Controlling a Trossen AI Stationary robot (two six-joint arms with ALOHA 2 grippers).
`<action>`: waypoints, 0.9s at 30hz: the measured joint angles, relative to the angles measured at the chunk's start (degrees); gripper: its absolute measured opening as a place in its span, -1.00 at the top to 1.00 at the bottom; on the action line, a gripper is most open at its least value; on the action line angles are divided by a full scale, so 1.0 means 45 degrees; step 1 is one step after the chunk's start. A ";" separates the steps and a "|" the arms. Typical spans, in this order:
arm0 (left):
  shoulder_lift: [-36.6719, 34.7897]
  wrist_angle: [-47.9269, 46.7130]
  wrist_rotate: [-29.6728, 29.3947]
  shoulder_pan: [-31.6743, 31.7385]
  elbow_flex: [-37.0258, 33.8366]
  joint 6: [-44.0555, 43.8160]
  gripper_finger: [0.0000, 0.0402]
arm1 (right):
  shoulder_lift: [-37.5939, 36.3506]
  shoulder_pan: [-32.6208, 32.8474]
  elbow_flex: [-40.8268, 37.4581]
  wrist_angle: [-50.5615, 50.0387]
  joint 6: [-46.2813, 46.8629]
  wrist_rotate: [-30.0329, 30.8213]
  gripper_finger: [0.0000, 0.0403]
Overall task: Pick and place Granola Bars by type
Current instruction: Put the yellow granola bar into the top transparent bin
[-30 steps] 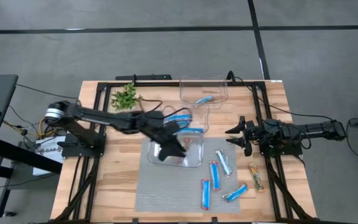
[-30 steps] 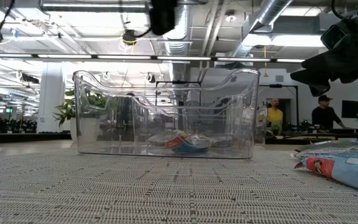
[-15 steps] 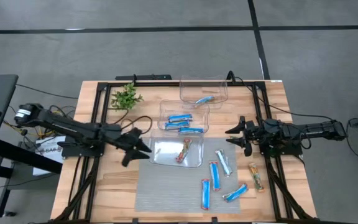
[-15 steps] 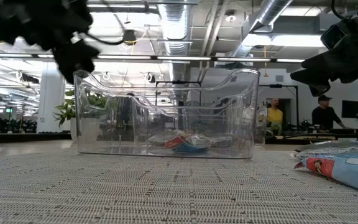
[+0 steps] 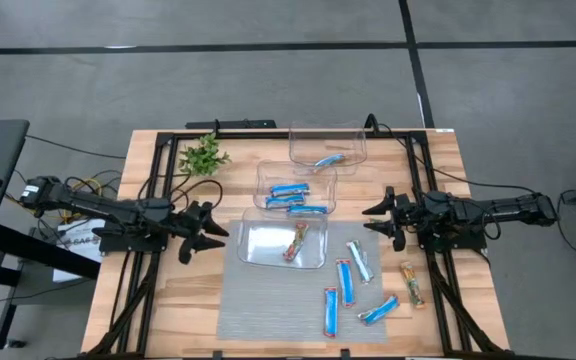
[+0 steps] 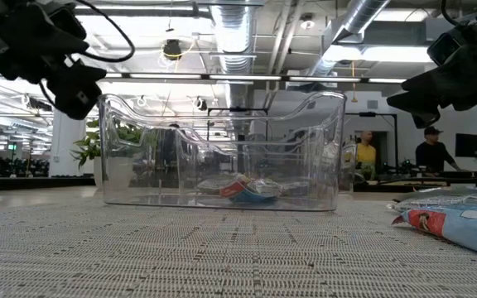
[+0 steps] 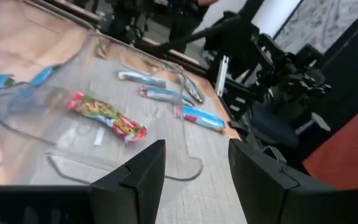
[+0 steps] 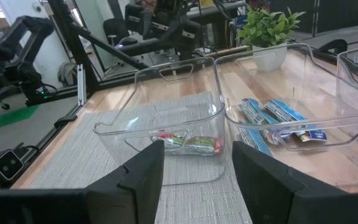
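Note:
A red multicolour granola bar (image 5: 295,241) lies flat in the nearest of three clear bins (image 5: 252,252). Bright blue bars (image 5: 294,192) lie in the middle bin, and one pale bar (image 5: 329,159) in the far bin. Several blue and pale bars (image 5: 346,281) and one orange-brown bar (image 5: 411,283) lie loose on the grey mat and the wood at the right. My left gripper (image 5: 196,240) is open and empty, left of the near bin. My right gripper (image 5: 376,222) is also open and empty, right of the bins.
A small green plant (image 5: 202,155) stands at the far left of the table. A black frame (image 5: 138,262) runs along both sides of the wooden top. The grey mat (image 5: 268,305) covers the near middle. People show in the room behind the table in the low view (image 6: 431,149).
My left gripper has drawn back from above the near bin toward the table's left edge and has sunk lower, staying open. The red multicolour bar lies unmoved in the near bin.

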 joint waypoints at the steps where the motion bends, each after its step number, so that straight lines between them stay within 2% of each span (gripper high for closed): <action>1: -0.0221 -0.0013 -0.0145 0.0000 -0.0149 0.0011 0.16 | 0.0000 0.0002 0.0003 0.0000 0.0000 -0.0005 0.09; 12: -0.2295 0.0023 -0.1148 0.0005 -0.0943 0.0852 0.16 | 0.0000 0.0005 0.0000 0.0000 0.0000 -0.0005 0.09; 18: -0.3368 -0.0313 -0.1381 0.0065 -0.0948 0.2383 0.16 | 0.0000 0.0000 0.0000 0.0000 0.0000 -0.0002 0.09; 27: -0.5577 -0.3543 -0.0997 0.0448 -0.0950 0.2499 0.16 | 0.0000 0.0003 0.0002 0.0002 0.0000 -0.0005 0.09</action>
